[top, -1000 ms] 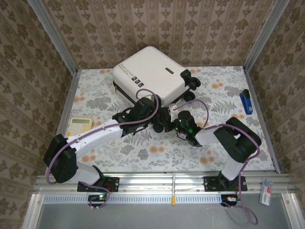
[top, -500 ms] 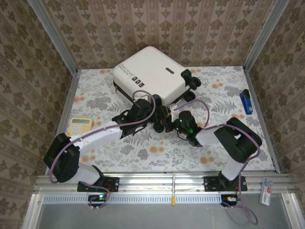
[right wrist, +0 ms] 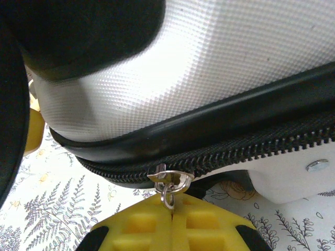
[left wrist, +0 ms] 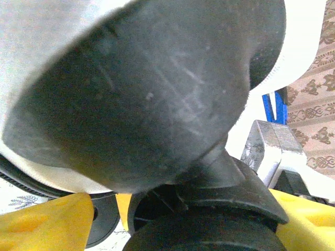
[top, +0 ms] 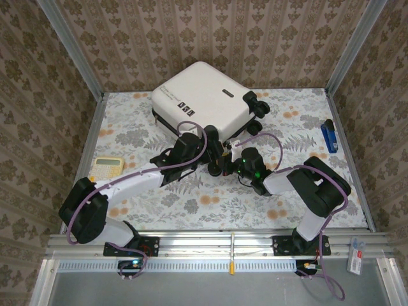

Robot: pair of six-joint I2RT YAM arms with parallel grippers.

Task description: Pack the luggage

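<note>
The cream-white luggage (top: 203, 99) lies closed at the back of the table, wheels to the right. In the right wrist view its textured shell (right wrist: 225, 52) sits above a black zipper (right wrist: 246, 149). My right gripper (right wrist: 171, 209) is shut on the silver zipper pull (right wrist: 168, 194) hanging from the slider. From above, that right gripper (top: 229, 155) is at the case's near corner. My left gripper (top: 214, 159) is beside it. Its yellow fingers (left wrist: 47, 225) stand wide apart, on either side of a black luggage wheel (left wrist: 209, 230) under the shell's dark corner.
A cream calculator (top: 106, 167) lies near the left edge of the floral table (top: 191, 204). A blue stapler (top: 329, 135) sits by the right edge. The enclosure's patterned walls stand close behind and beside the case.
My right wrist has edged slightly to the right along the case's near corner. The luggage itself has barely moved.
</note>
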